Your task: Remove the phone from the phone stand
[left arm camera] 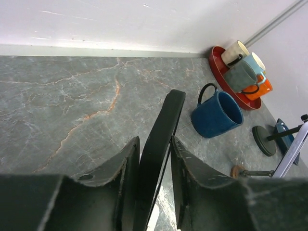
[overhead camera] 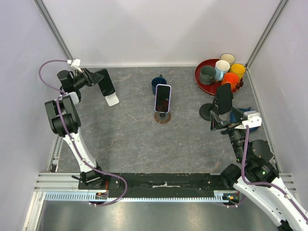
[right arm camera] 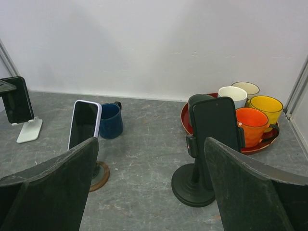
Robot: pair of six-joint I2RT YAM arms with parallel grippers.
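Note:
Three phones stand on stands. A black phone [overhead camera: 104, 82] leans on a white stand [overhead camera: 112, 100] at the far left. My left gripper [overhead camera: 94, 77] is closing on it, and its edge [left arm camera: 161, 139] shows between the fingers in the left wrist view. It still rests on the stand. A lavender-cased phone [overhead camera: 162, 98] sits on a wooden-based stand [overhead camera: 162, 118] in the middle. Another black phone [overhead camera: 224, 98] sits clamped on a black round-based stand [overhead camera: 207, 111]. My right gripper [overhead camera: 220, 124] is open and empty just in front of that stand [right arm camera: 192, 185].
A blue mug [overhead camera: 159, 84] stands behind the middle phone. A red tray [overhead camera: 198, 72] with several mugs sits at the back right corner. Walls close in the table on three sides.

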